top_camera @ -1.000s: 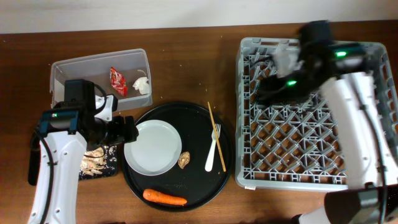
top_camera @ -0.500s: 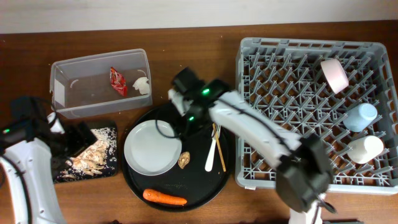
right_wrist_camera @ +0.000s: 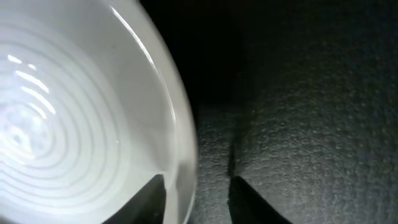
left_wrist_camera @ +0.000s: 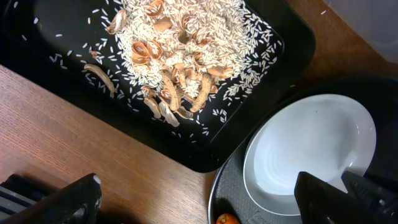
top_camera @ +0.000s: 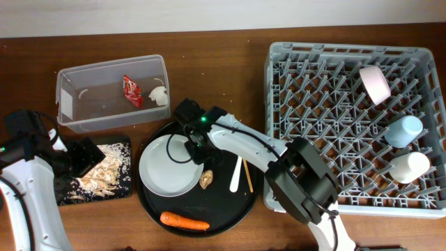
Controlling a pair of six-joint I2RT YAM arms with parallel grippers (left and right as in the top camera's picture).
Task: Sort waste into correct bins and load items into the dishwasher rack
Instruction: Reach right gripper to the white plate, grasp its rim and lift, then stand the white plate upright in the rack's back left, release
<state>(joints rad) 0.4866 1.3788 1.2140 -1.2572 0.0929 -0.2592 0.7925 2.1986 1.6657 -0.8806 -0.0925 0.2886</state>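
The pale grey plate lies on the round black tray, with the brown lump, the carrot, the white fork and the chopsticks. My right gripper is open at the plate's upper right rim. In the right wrist view its fingers straddle the plate rim. My left gripper is open and empty; its wrist view shows the black tray of food scraps and the plate. The dishwasher rack holds the bowl, blue cup and white cup.
The clear tub at the back left holds the red wrapper and the white tissue. The shallow black tray sits left of the round tray. My right arm reaches from the rack's front left corner across the tray.
My right gripper left the rack, crossed to the round tray and came down to the plate's rim. My left gripper drew back from the plate to over the black tray.
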